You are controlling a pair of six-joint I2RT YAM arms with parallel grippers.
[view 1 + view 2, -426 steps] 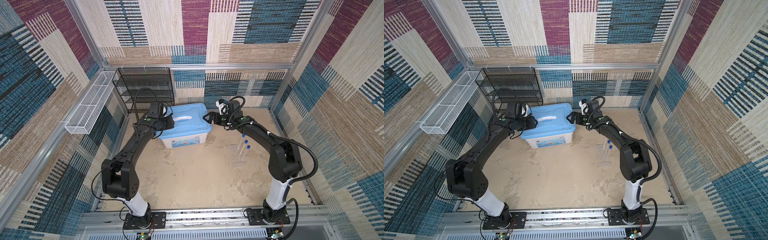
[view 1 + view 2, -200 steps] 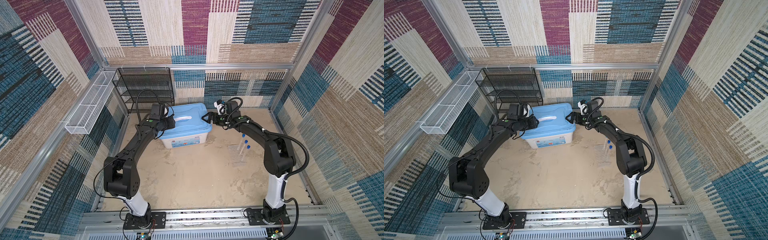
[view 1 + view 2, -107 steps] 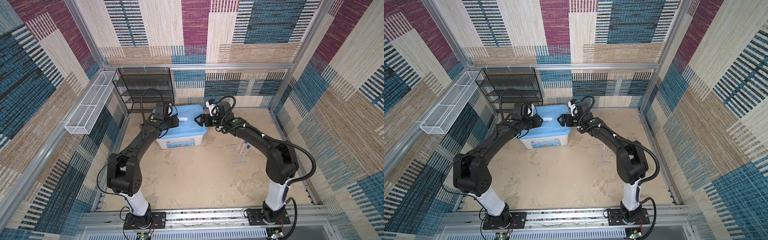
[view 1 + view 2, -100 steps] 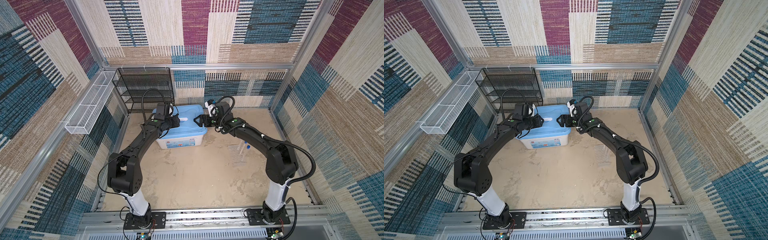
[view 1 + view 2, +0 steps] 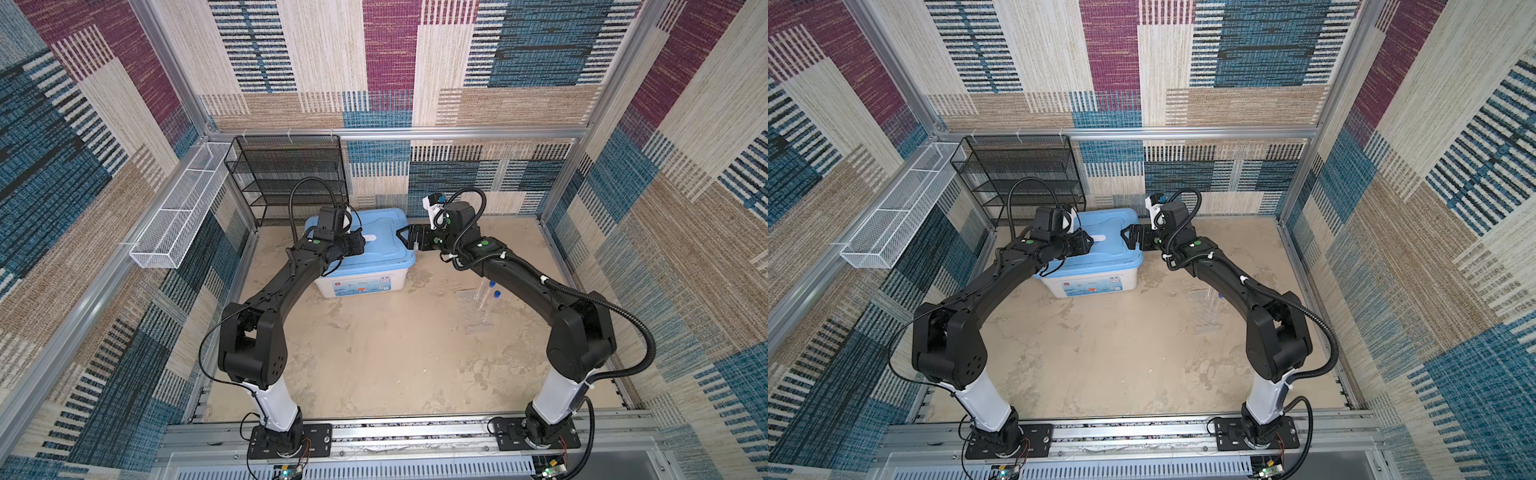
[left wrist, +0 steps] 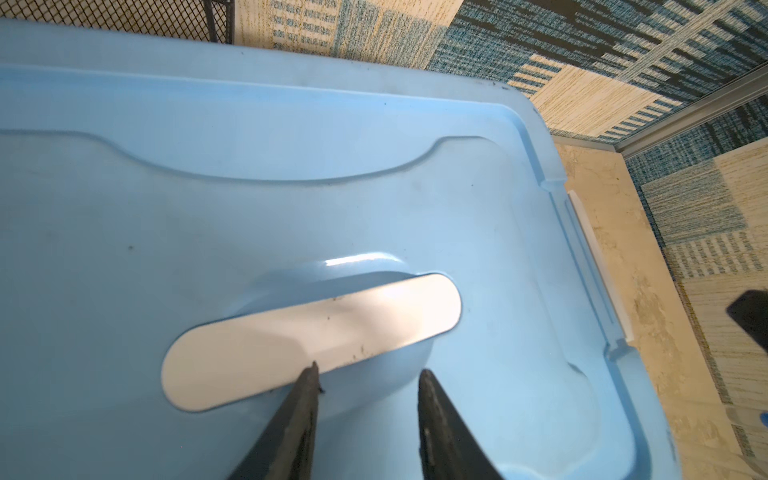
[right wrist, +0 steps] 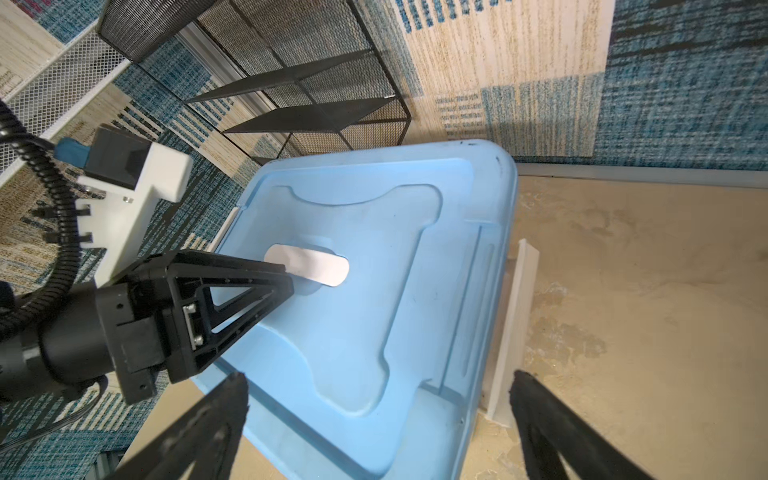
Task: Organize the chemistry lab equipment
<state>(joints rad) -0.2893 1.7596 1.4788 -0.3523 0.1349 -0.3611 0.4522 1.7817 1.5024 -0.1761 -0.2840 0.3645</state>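
Observation:
Three clear blue-capped tubes [image 5: 487, 301] lie side by side on the sandy floor at the right, partly under my right arm; two caps show beside that arm. My left gripper [image 5: 362, 244] [image 5: 1089, 241] [image 6: 368, 370] is over the blue lid [image 6: 374, 166] of the white bin. Its jaws stand partly apart, and one fingertip [image 6: 311, 374] touches the edge of the white handle [image 6: 291, 332]. The lid's recess lies between them. My right gripper [image 5: 409, 241] [image 5: 1130, 239] [image 7: 379, 376] is wide open, straddling the lid's right end [image 7: 415, 415].
The bin [image 5: 359, 286] stands at the back of the floor, its white latch [image 7: 513, 332] hanging at the right end. A black mesh shelf [image 5: 291, 178] is behind it in the left corner. A white wire basket [image 5: 178, 224] hangs on the left wall.
The bin has slid a little to the left and turned. My right gripper has reached left over the lid's end, and my left gripper has moved in along the handle.

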